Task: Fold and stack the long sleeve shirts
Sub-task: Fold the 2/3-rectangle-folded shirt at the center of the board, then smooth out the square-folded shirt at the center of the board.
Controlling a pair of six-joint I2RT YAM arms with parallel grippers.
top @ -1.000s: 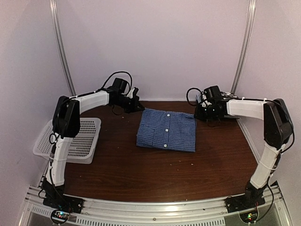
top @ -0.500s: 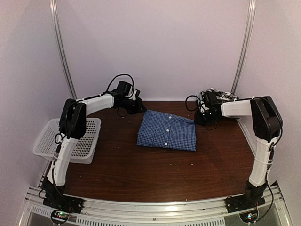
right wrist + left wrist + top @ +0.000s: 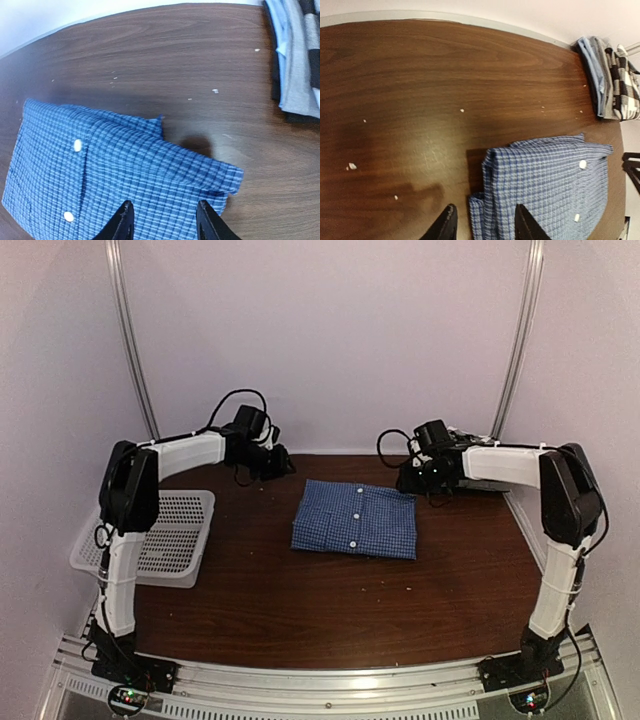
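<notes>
The blue fine-checked shirt lies folded on the middle of the table with its white buttons up. It also shows in the left wrist view and the right wrist view. My left gripper is open and empty; in its wrist view the fingers straddle the shirt's folded corner from above. My right gripper is open and empty, its fingers over the shirt's other far corner. The black-and-white checked shirt lies on a folded stack at the back right.
A white mesh basket stands at the table's left edge. The folded stack has light blue and grey layers and lies against the back wall, mostly hidden behind my right arm in the top view. Small white crumbs dot the wood.
My right gripper has swung left to the shirt's far right corner. My left arm has shifted at the far left corner. The shirt's far edge has shifted slightly.
</notes>
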